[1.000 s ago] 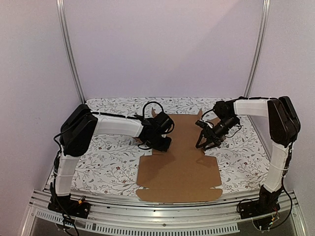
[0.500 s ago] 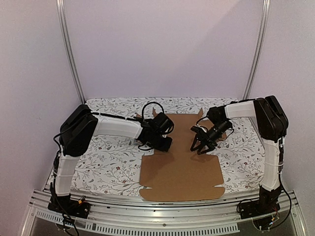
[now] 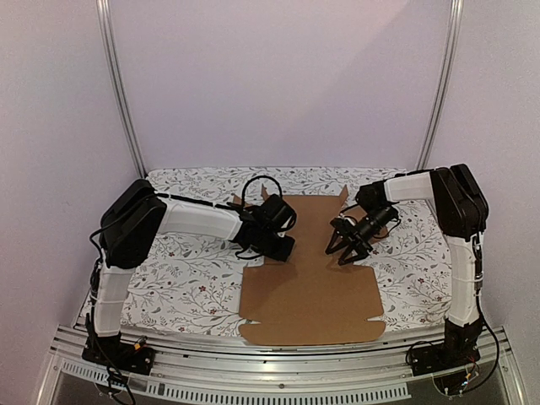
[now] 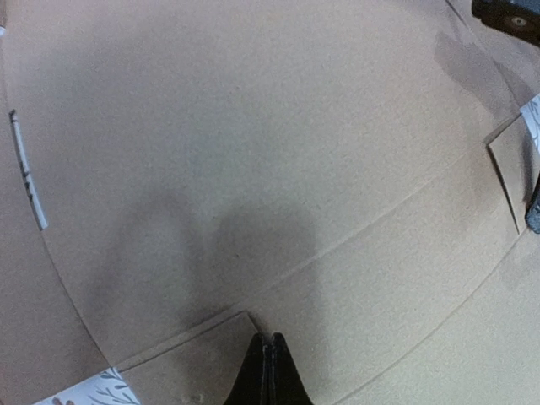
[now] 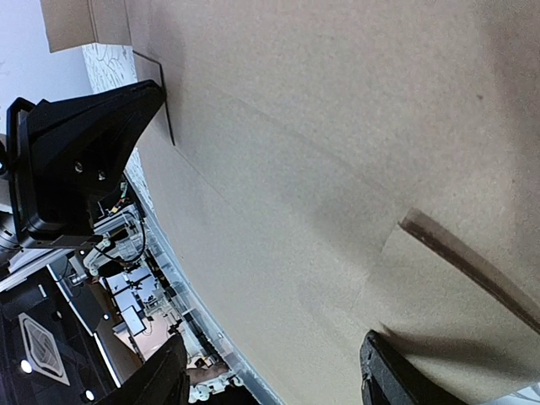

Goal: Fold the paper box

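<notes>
The table (image 3: 186, 291), under a floral cloth, carries the paper box (image 3: 308, 295). The box lies as a flat, unfolded brown sheet in the middle, reaching from the near edge toward the far one. The left gripper (image 3: 284, 251) is at the sheet's left side, its fingers (image 4: 268, 373) pressed together with nothing between them and their tips down on the cardboard beside a cut flap. The right gripper (image 3: 337, 256) hangs over the sheet's right side with its fingers (image 5: 381, 375) spread wide. Whether they touch the cardboard cannot be told.
</notes>
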Motion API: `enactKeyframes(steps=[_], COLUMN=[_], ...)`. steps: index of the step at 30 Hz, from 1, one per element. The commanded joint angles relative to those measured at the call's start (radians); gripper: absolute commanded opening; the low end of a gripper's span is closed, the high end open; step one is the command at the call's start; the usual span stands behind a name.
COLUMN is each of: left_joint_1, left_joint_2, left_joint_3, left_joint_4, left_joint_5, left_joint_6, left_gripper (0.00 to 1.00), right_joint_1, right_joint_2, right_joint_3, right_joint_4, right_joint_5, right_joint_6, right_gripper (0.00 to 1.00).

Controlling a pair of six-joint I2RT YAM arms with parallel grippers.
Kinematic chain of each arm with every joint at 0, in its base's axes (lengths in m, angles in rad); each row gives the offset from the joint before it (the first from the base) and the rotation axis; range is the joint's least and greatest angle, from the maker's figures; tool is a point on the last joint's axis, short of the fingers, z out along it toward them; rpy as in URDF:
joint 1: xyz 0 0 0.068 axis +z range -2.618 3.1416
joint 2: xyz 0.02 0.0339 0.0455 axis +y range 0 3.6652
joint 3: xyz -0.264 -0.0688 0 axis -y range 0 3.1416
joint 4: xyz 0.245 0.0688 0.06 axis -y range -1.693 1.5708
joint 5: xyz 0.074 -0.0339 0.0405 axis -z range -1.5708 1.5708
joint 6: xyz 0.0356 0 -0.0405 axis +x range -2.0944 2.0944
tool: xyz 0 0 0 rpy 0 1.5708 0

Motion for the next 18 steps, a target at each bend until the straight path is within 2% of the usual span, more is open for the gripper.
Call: enactKeyframes(steps=[1,9,15,18], left_joint_1=[-0.028,-0.026,-0.016,-0.015], left_joint_2=[0.122,0.114,0.115,0.109], left_joint_3=[-0.075,-0.07,-0.076,-0.084], left_joint_4=[-0.155,-0.176,-0.174,-0.162], left_joint_5=[0.116,0.116,0.122,0.127], left_joint_6=[0.038,0.068,0.067,0.062], left_gripper=[0.0,0.0,0.0,0.0], right_joint_1=[-0.006,-0.006,-0.005,-0.01], right_joint_2=[0.15,0.248,0.163,0.097], right_joint_3=[-0.014,0.024,0.024,0.026], right_joint_4=[0.029,-0.019,-0.086,-0.134], right_joint_5=[0.244,0.24,0.08,0.057], right_joint_6=[0.034,0.007,-0.186,-0.306], right_gripper=[0.68,0.65,0.64,0.62])
